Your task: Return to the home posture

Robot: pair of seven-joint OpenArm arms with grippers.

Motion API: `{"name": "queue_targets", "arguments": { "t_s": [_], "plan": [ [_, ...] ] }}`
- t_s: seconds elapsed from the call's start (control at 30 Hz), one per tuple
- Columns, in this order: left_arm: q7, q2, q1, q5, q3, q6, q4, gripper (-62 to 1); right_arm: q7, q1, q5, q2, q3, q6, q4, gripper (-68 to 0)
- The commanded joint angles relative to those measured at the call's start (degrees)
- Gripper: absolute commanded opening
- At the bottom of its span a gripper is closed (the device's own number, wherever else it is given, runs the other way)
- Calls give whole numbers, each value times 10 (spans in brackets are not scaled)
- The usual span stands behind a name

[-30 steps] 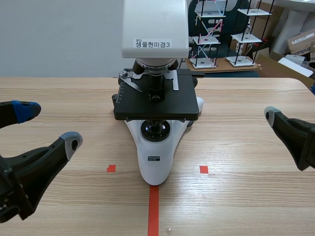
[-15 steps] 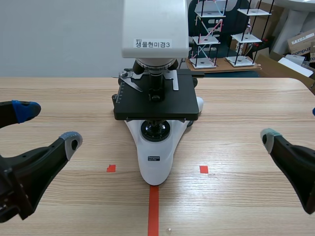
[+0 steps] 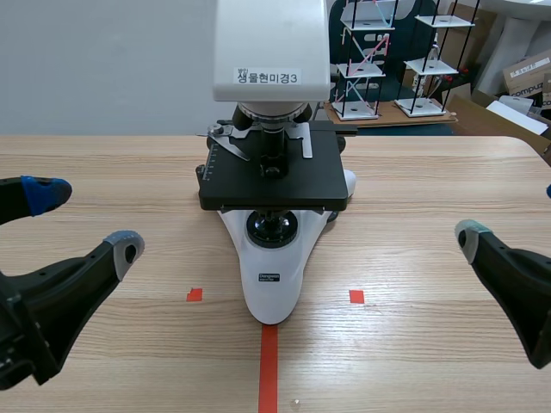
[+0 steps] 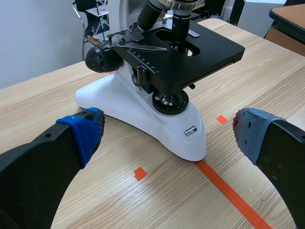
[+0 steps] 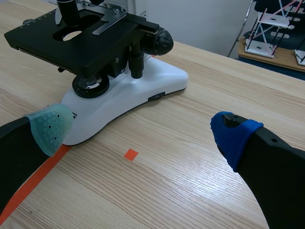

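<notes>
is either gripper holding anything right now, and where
Nothing. The left gripper and right gripper are both open, empty, apart from the microscope.

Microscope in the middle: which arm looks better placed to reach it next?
Left, probably. In its wrist view the microscope lies straight ahead between the fingers of the open left gripper; the open right gripper has it off beside its green-padded finger.

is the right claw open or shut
Open. In the right wrist view the right claw's two pads stand wide apart, with the table, a red tape square and part of the microscope's white base showing between them and nothing gripped.
</notes>
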Motion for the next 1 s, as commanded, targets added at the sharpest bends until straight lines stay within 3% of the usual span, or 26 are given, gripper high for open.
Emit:
{"name": "queue_targets", "arguments": {
  "t_s": [0.0,0.97],
  "plan": [
    [-9,0,1,-3,2,-1,5,-43,8,7,6,5,5,0,2,-33],
    [-9,0,1,-3,2,-1,5,-43,8,7,-9,5,5,0,2,-33]
  ]
}}
